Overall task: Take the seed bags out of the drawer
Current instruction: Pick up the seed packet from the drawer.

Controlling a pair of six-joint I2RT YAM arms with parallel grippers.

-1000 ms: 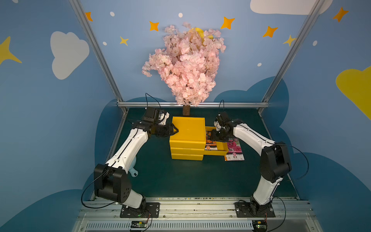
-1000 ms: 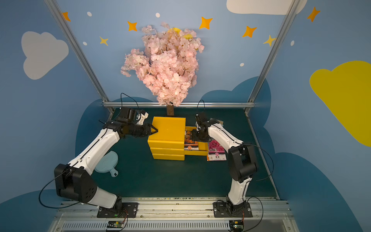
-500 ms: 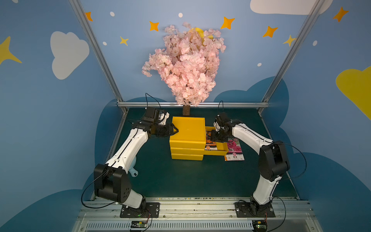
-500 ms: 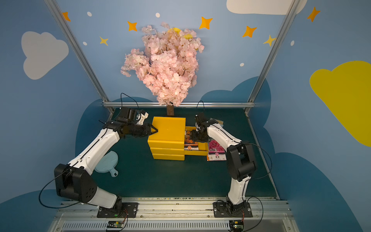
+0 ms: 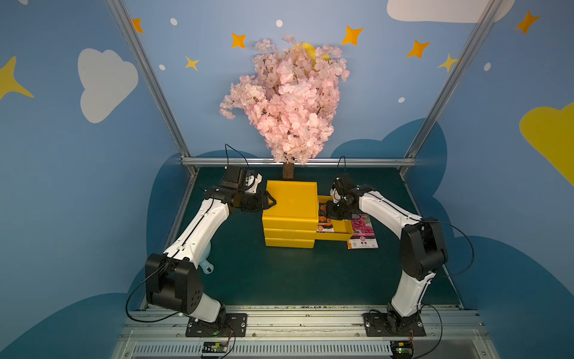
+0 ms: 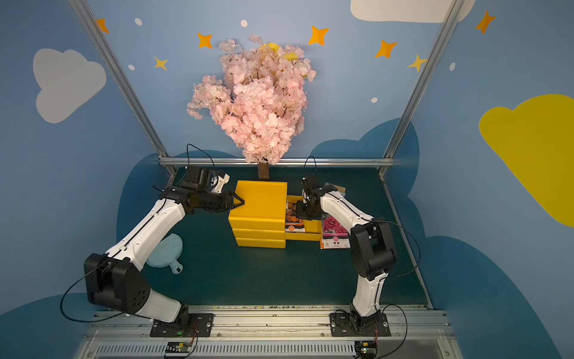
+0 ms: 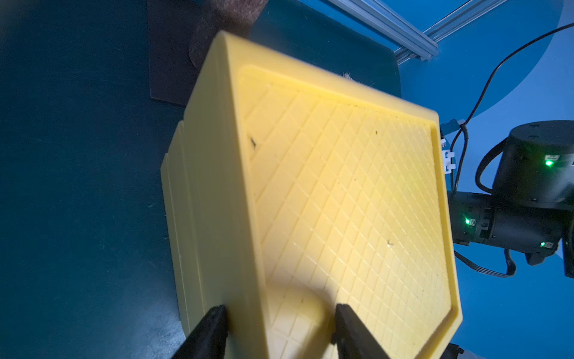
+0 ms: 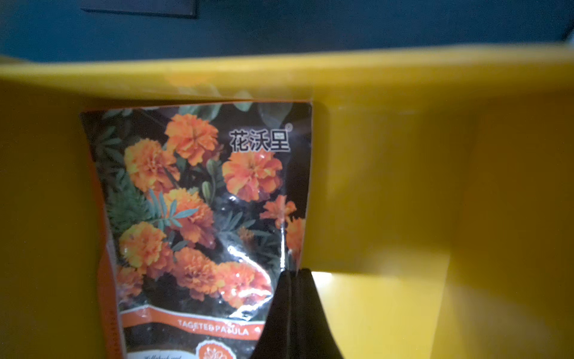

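Observation:
A yellow drawer cabinet (image 5: pixel 292 199) stands mid-table with its middle drawer (image 5: pixel 334 237) pulled out to the right. Inside lies a seed bag printed with orange flowers (image 5: pixel 324 225) (image 6: pixel 293 225) (image 8: pixel 198 202). My right gripper (image 5: pixel 329 214) (image 6: pixel 299 214) (image 8: pixel 293 272) reaches down into the drawer (image 8: pixel 403 186) and is shut on this bag's edge. Another seed bag, with magenta flowers (image 5: pixel 362 231) (image 6: pixel 334 233), lies flat on the table just right of the drawer. My left gripper (image 5: pixel 271 202) (image 6: pixel 240 202) (image 7: pixel 279 310) clamps the cabinet's top left edge (image 7: pixel 248 217), one finger on the side, one on top.
A pink blossom tree (image 5: pixel 285 102) stands right behind the cabinet. A pale blue paddle-shaped thing (image 6: pixel 164 250) lies under my left arm. Tan bristles (image 6: pixel 338 189) peek out behind my right arm. Metal frame posts and blue walls close in the table.
My right gripper's fingers have closed together on the orange-flower bag's edge inside the drawer. The left arm has stayed put on the cabinet.

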